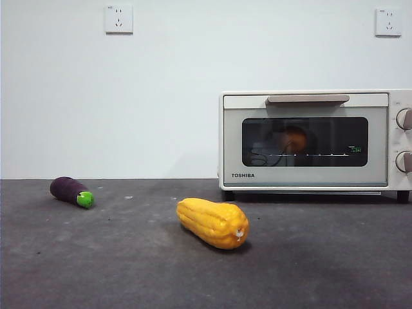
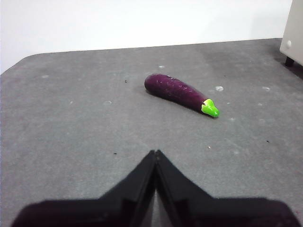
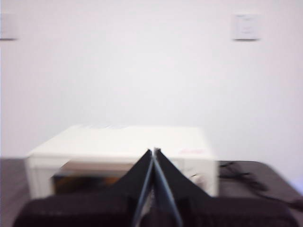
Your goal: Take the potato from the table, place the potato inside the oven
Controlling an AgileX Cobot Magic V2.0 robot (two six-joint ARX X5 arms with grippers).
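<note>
Rough matt dark grey table (image 1: 96, 257); cream-white boxy oven (image 1: 309, 106) smooth satin, dark glass door glossy (reflective); ridged yellow-orange vegetable (image 1: 212, 223) shiny plastic-looking; purple eggplant (image 2: 177, 91) slightly glossy, finely dimpled skin.

Both grippers' fingers (image 2: 142, 189) (image 3: 142, 187) are matte black, tapering wedges

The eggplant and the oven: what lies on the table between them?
The yellow vegetable, nearer the camera than eggplant and oven; front view shows it.

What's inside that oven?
Through the oven's dark glass door, which is shut, a roundish orange lump shows: the potato, sitting on a rack. The glass is dim and reflective, so the rest of the inside can't be made out.
</note>
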